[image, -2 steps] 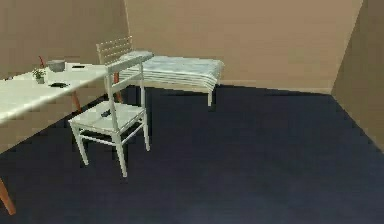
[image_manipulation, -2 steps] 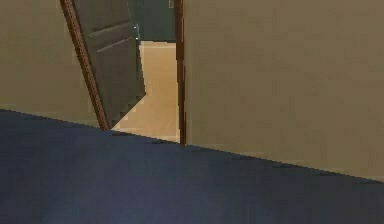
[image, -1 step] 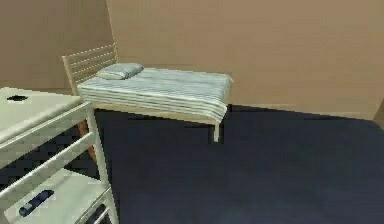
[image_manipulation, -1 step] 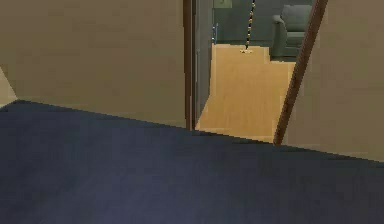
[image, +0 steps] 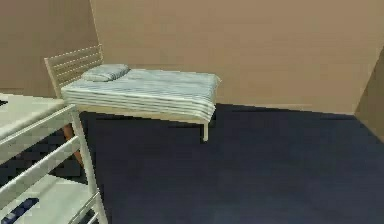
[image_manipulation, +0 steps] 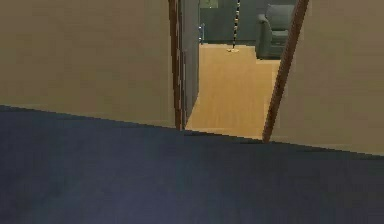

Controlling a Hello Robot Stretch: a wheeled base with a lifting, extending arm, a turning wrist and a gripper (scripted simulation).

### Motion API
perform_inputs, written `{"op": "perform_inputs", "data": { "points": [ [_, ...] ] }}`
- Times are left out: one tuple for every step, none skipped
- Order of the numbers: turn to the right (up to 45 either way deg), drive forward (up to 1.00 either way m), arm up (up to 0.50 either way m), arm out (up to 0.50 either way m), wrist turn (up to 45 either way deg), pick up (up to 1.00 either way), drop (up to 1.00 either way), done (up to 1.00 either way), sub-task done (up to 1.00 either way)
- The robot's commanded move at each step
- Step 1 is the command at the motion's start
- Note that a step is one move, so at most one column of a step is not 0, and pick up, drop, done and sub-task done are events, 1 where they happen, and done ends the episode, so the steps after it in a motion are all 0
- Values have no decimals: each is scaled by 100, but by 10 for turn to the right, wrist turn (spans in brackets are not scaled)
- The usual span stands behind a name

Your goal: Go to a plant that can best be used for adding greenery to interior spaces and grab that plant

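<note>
Plant first: you can't tell where it is from these two frames. Gripper: can't tell its state either, so no call on a hold.

Closest lead is the arm side view. Top centre there's a doorway w/ a brown wood frame (image_manipulation: 283, 75), and a grey door leaf (image_manipulation: 187, 60) stands along its left jamb. Thru it you see a 2nd room w/ a light wood floor (image_manipulation: 230, 95). At the far end sits a grey-green armchair (image_manipulation: 276, 32), top right of the opening. Just left of it is a thin upright pole (image_manipulation: 235, 25) w/ dark and light bands. Left of the pole there's a dark greenish patch (image_manipulation: 215, 15), too small to ID. Tan wall (image_manipulation: 80, 55) runs either side of the doorway, and dark blue carpet (image_manipulation: 120, 170) covers the bottom half.

Forward view gives you the bedroom side, same blue carpet and tan walls. A bed (image: 150, 92) w/ a striped cover and pale wood legs stands against the back wall, left of centre. A pillow (image: 105, 72) lies at its left end, just in front of the slatted headboard (image: 72, 62). In the bottom left corner is a pale wood chair, very near the camera. A small dark item (image: 20, 208) lies on its seat; can't tell what it is.
</note>
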Motion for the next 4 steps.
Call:
{"op": "perform_inputs", "data": {
  "points": [
    [0, 90, 0, 0, 0, 0, 0, 0, 0],
    [-450, 0, 0, 0, 0, 0, 0, 0, 0],
    [-60, 0, 0, 0, 0, 0, 0, 0, 0],
    [0, 70, 0, 0, 0, 0, 0, 0, 0]
  ]
}}
